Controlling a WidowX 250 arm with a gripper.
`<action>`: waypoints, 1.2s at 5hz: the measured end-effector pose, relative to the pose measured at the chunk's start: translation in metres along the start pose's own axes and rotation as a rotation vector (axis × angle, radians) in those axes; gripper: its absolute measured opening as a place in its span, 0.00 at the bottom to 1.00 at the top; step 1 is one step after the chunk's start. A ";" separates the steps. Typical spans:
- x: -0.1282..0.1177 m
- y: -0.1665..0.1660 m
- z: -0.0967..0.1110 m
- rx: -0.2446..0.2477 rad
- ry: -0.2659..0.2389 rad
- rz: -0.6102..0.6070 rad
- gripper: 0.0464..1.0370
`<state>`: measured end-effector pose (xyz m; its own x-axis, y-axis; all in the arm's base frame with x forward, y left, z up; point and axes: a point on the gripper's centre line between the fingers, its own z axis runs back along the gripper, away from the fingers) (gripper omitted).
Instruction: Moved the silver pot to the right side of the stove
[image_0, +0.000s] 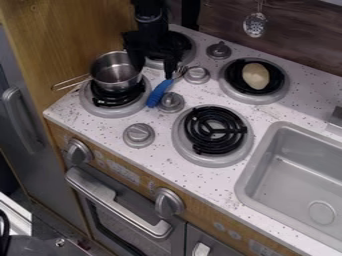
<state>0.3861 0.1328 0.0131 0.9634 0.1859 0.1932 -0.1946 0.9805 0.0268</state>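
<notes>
The gripper (153, 66) hangs down over the back left of the stove, its two fingers spread apart. One finger is at the right rim of the silver pot (114, 79); whether it touches the rim, I cannot tell. The other finger stands further right, above the white counter. Upright on the front left burner (111, 109), the pot has its wire handle pointing left. On the stove's right side are the front right burner (212, 131), bare, and the back right burner (281, 96), which carries a tan oval object (256, 76).
Close to the gripper, a blue-handled utensil (158, 94) lies between the pot and a grey knob (171, 102). More knobs stand on the counter (150, 161). A grey sink (250, 175) is at the right, and a wooden panel (60, 40) rises at the left.
</notes>
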 end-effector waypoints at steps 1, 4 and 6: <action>0.015 0.019 -0.007 0.038 -0.005 0.002 0.96; 0.008 0.046 -0.053 0.104 0.108 0.014 0.74; 0.005 0.047 -0.056 0.125 0.117 0.010 0.17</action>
<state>0.3921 0.1831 -0.0391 0.9749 0.2084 0.0787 -0.2182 0.9645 0.1486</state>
